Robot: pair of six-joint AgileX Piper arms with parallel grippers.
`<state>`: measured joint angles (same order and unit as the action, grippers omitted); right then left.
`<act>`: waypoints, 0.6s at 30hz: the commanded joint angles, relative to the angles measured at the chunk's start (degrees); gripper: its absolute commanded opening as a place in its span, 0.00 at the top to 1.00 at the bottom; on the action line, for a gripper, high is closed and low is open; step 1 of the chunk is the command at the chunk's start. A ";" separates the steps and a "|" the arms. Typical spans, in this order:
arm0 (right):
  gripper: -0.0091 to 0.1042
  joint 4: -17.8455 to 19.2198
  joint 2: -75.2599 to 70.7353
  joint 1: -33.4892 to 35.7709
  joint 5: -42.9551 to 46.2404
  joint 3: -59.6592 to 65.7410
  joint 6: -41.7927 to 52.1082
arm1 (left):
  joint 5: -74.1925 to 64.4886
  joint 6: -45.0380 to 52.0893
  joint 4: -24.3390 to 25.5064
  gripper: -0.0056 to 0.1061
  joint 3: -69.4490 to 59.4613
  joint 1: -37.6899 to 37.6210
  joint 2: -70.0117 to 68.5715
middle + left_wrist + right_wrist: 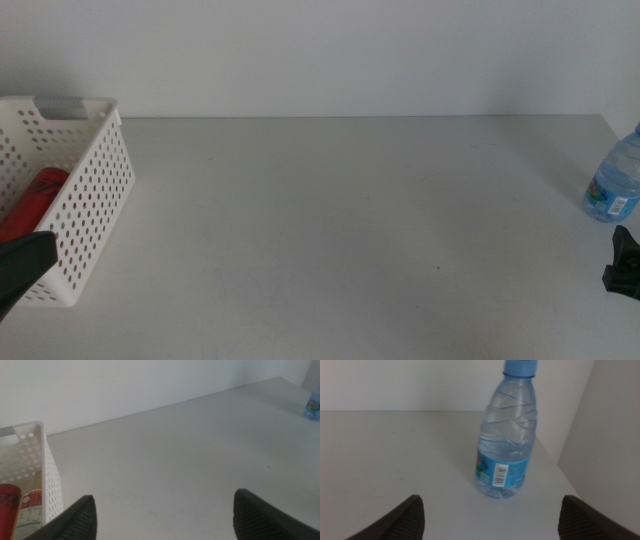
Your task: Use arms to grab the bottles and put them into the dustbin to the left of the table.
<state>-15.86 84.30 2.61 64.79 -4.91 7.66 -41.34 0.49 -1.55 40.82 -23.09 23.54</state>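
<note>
1. The water bottle (615,180) stands upright on the table (340,230) at the far right edge — about 3 o'clock in the middle view; its long axis is vertical, blue cap up, label low on the body.
2. The right gripper (490,522) is the nearer one by far; in the middle view it shows just beside the bottle, at roughly 5 o'clock from it, near the right edge (625,265); the two are not touching.
3. From the right wrist view the bottle (507,440) lies straight ahead, a little toward 1 o'clock, standing between the lines of the two jaws; the jaws are spread wide and hold nothing.
4. My judgement: the next move is a short forward reach, so that the jaws pass either side of the body below the shoulder.
5. The left gripper (165,517) waits at the dustbin (100,200) at 9 o'clock — jaws wide apart, empty.
6. In the dustbin lie the red can (30,205) and, in the left wrist view, a labelled bottle (32,512) beside it.
</note>
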 commanded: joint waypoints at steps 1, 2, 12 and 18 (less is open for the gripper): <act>0.26 -4.45 2.62 -0.29 11.71 -3.94 3.45 | 4.35 -0.49 -0.11 0.11 1.31 -0.43 0.50; 0.26 -5.64 4.17 -0.29 11.71 -5.30 4.63 | 4.35 -0.49 -0.11 0.11 1.31 -0.43 0.50; 0.26 -10.60 18.42 -0.34 11.71 -18.28 7.29 | 4.35 -0.49 -0.11 0.11 1.31 -0.43 0.50; 0.26 -11.40 22.38 -0.34 11.71 -24.72 7.49 | 4.35 -0.49 -0.11 0.11 1.31 -0.43 0.50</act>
<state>-27.04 108.01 2.61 65.26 -27.31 14.42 -41.34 0.49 -1.55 40.77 -23.09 23.54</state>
